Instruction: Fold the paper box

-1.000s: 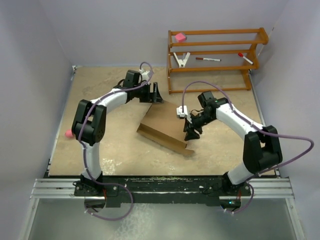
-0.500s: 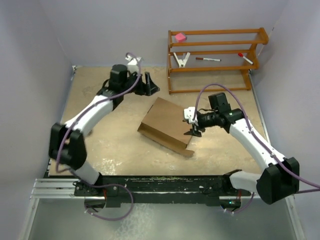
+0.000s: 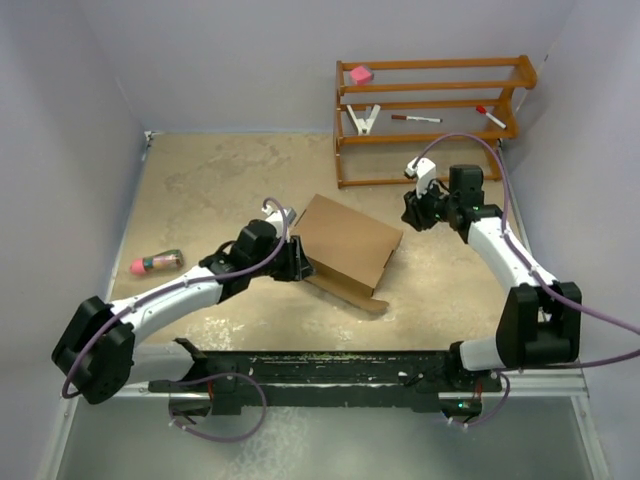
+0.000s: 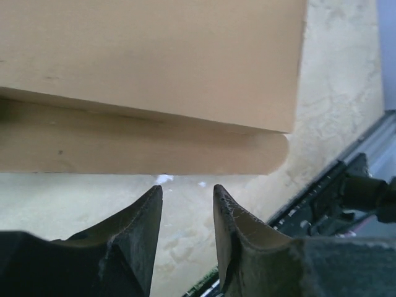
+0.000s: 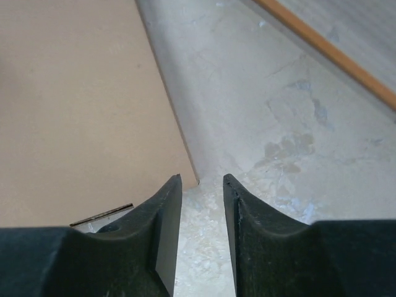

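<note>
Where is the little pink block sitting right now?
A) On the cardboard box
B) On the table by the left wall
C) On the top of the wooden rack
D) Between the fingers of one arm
C: the pink block rests on the top level of the wooden rack at the far right, well away from the cardboard box.

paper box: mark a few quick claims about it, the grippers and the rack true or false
1. The paper box lies on the table. True.
2. The left gripper clamps the box's flap. False: its jaws are empty and stop just short of the box.
3. The right gripper holds nothing. True.
4. The pink block sits on the box. False: it is on the top shelf of the wooden rack.
</note>
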`<action>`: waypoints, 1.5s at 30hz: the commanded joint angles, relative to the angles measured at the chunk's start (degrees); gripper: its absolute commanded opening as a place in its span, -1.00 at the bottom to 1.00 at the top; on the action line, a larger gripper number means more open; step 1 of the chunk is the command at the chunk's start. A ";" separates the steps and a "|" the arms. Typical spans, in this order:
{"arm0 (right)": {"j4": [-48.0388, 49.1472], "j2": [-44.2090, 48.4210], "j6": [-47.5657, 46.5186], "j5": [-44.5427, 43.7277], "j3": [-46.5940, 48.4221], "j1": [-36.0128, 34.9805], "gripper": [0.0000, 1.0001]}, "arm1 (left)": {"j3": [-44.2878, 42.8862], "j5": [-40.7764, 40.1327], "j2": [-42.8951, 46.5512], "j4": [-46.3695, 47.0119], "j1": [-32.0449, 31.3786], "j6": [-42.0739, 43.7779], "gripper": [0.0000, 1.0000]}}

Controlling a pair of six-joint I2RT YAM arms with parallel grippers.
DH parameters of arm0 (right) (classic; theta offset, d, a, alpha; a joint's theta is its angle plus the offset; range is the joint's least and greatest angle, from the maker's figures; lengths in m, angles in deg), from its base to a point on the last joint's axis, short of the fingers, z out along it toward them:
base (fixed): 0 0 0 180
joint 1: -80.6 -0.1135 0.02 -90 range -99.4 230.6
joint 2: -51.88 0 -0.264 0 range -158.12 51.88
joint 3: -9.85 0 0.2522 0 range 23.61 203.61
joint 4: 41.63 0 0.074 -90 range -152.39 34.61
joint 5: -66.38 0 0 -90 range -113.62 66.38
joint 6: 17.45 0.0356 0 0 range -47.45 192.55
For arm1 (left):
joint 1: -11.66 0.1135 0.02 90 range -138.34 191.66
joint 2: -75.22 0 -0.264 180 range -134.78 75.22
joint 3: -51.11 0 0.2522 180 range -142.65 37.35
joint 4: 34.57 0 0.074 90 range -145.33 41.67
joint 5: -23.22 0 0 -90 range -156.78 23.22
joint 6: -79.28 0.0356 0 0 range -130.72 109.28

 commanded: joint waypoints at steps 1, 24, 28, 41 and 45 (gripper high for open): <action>1.52 -1.01 3.52 -3.55 2.27 -0.02 -0.31 | -1.84 -6.85 -2.93 1.28 0.00 -2.32 -0.24; -0.78 -14.28 -1.09 -9.01 4.86 1.10 -1.00 | -14.15 -7.61 -21.63 1.51 0.14 3.20 -0.42; -2.90 -15.32 -4.42 -6.44 5.72 0.86 -1.00 | -16.50 -7.62 -22.91 0.78 0.76 4.81 -0.42; -15.48 -13.37 -17.88 3.22 6.34 0.87 -1.00 | -22.83 -2.54 -26.92 1.41 5.96 11.59 -0.37; -15.48 -10.99 -16.53 0.73 6.06 0.95 -0.84 | -21.33 0.56 -24.76 2.53 6.33 14.05 -0.31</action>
